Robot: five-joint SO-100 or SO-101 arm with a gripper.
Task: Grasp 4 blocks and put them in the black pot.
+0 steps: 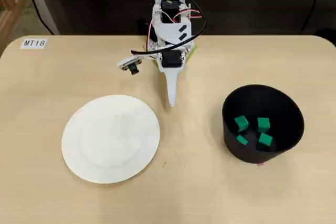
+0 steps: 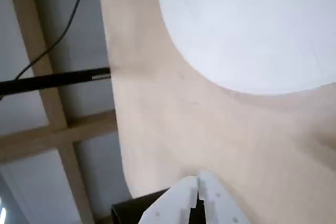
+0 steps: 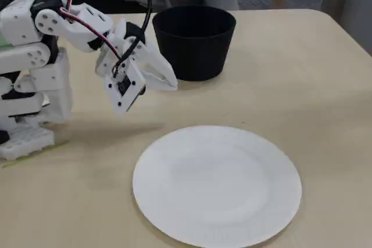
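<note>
Several small bright-green blocks [image 1: 253, 131] lie on the bottom of the black pot [image 1: 231, 142] at the right of the overhead view. The fixed view shows the black pot [image 3: 193, 47] from the side, its inside hidden. My white gripper [image 1: 171, 104] is shut and empty, its tip pointing at the table between pot and plate, well left of the pot. In the wrist view the gripper [image 2: 198, 182] shows its two fingers pressed together at the bottom edge. In the fixed view the gripper [image 3: 172, 83] hangs just above the table, left of the pot.
A flat round white plate [image 1: 111, 138] lies empty on the left half of the wooden table [image 1: 199, 192]; it also fills the wrist view's top right [image 2: 252, 30] and the fixed view's foreground [image 3: 218, 184]. A label reading MT18 [image 1: 34, 43] sits at the far left corner.
</note>
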